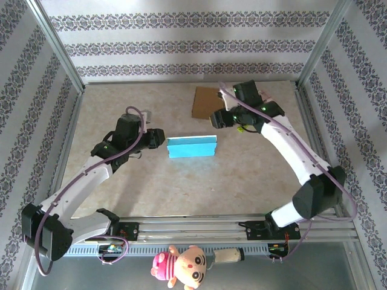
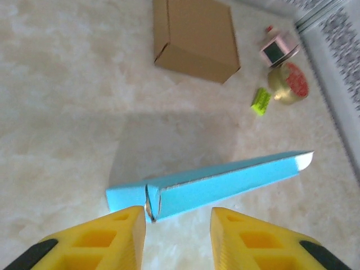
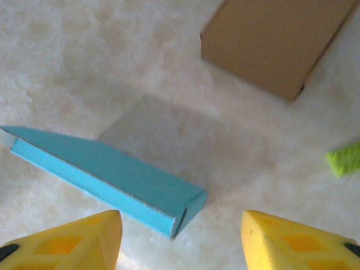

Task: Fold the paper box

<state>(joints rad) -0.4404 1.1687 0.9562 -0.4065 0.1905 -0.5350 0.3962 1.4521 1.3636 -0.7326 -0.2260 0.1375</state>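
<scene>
Left gripper [image 2: 177,212]: jaws spread, nothing pinched. The blue paper box [image 1: 191,146] sits as a long, raised wedge on the surface [image 1: 151,181]. Its near end is directly ahead of this gripper, in the gap between the fingers and closest to the one at the left of the wrist view. I cannot tell whether it touches. A short end flap juts out past a crease there.

Right gripper [image 3: 180,216]: jaws also spread, empty. The box's other end lies just ahead of it, pointing into the gap and apart from both fingers. A brown cardboard box [image 3: 270,45] sits beyond this gripper, well apart from the blue one. A green scrap [image 3: 344,159] lies off to the side.

Step in hand (judgement): approach for a grasp at both ends. The folding itself has not begun.

Next move calls for each gripper to close on its end, fingers straddling the thin edge rather than shoving it along the smooth surface. Risk: the box slides if one side closes first.
</scene>
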